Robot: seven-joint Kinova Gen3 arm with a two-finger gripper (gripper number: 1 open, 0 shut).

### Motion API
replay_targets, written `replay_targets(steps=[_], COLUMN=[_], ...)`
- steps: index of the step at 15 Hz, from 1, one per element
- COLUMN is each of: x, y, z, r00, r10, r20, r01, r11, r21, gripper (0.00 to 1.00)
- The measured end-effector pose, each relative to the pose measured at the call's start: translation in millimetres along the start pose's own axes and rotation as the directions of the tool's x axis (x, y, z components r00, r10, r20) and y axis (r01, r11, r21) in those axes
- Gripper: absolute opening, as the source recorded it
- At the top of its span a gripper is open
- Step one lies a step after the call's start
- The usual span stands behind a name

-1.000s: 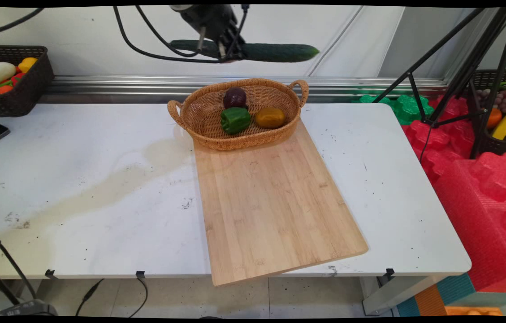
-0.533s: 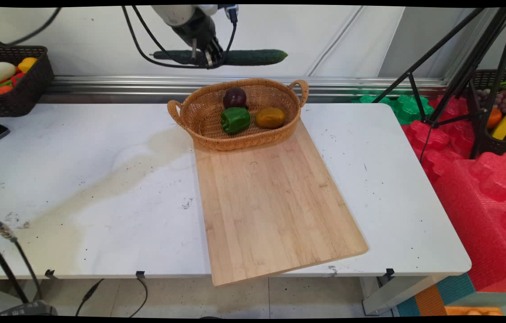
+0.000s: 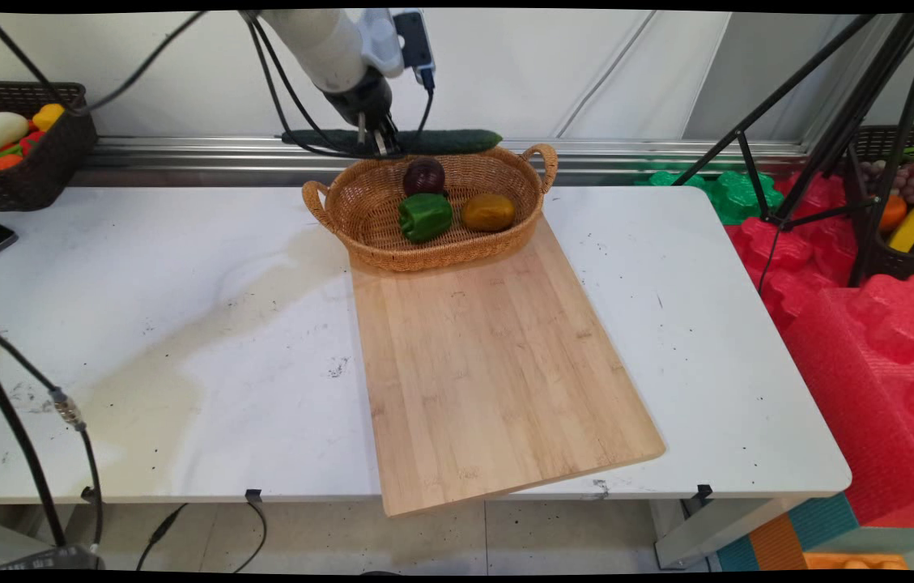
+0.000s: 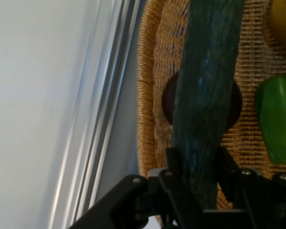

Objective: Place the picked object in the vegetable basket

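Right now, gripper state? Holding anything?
Gripper: shut on the cucumber, held level over the back rim of the wicker basket.

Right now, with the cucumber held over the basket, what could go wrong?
The cucumber spans nearly the wicker basket's length, so an end may catch the rim or a handle. It hangs right above the purple onion, so it could land on it and roll. The gripper holds it near its middle, but it might still tilt.
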Motion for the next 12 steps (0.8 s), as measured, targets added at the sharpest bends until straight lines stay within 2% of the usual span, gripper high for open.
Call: replay_targets(steps=[7,8,12], x=[9,11,19], y=[10,12,11], z=[36,39,42], r00=[1.0,1.0,1.0], r10=[-0.001,-0.001,-0.027], r20=[0.007,0.004,-0.015], r01=[0.002,0.001,0.026], r11=[1.0,0.999,0.999], r21=[-0.03,-0.033,-0.019], gripper=[0.0,1.0,1.0])
